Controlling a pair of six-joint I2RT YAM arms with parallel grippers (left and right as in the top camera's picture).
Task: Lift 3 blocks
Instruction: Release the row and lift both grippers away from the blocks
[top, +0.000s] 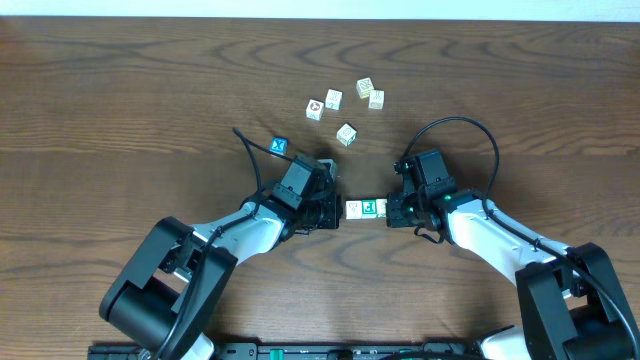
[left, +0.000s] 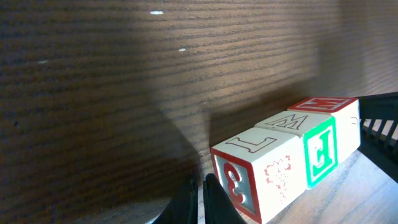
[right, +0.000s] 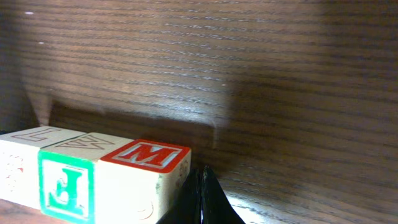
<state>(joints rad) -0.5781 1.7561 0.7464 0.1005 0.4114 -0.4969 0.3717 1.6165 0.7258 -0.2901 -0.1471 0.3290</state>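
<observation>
The left pincer (top: 336, 210) has its fingers pressed together, and its tip sits right up against the end of the row of blocks (top: 367, 208). The three blocks lie end to end, touching. They are about midway between the left and right edges of the counter (top: 100, 100) and somewhat nearer its front edge than its far one.

The left block (left: 261, 174) is cream wood. It has an outlined L on top, a red-framed 3 on the end facing the left pincer, and a faint red picture on its side. The middle block (left: 317, 149) has an unpainted W on top and a bright green side face with a cream letter. The right block (left: 339, 118) is cream with a red top bearing a pale M.

The right pincer (right: 202, 196) is likewise closed to a point and sits against the end of the M block. Whether the row rests on the counter or hangs clear of it cannot be told.

Beyond the left arm lies a blue cube (top: 279, 146). Five cream cubes (top: 346, 134) are scattered toward the far edge, well apart from the row.
</observation>
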